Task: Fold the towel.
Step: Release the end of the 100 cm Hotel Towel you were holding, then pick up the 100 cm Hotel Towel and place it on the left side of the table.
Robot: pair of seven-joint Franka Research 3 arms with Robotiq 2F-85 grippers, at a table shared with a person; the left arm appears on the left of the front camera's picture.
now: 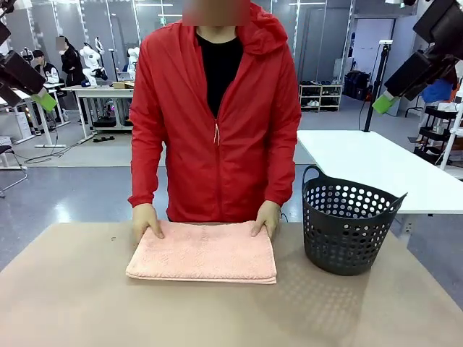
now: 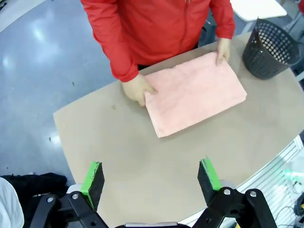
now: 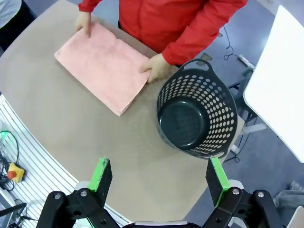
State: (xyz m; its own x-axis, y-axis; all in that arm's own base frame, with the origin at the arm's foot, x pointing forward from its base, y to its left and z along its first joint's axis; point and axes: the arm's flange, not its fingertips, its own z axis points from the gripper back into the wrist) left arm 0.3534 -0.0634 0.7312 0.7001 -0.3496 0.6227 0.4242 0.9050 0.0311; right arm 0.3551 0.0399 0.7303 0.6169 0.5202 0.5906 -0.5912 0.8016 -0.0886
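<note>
The salmon-pink towel (image 1: 202,251) (image 2: 194,93) (image 3: 101,66) lies folded flat in a rectangle at the far middle of the tan table. A person in a red jacket presses one hand (image 1: 146,221) on its far left corner and the other hand (image 1: 266,218) on its far right corner. My left gripper (image 2: 151,180) hangs high above the table's near side, open, with nothing between its green pads. Over the basket side my right gripper (image 3: 160,179) is also raised and open, holding nothing. One green fingertip (image 1: 382,103) of the right arm shows at the upper right of the front view.
A dark perforated basket (image 1: 347,225) (image 3: 197,118) (image 2: 271,48) with handles stands empty on the table (image 1: 79,303), right of the towel. A white table (image 1: 383,163) stands behind it.
</note>
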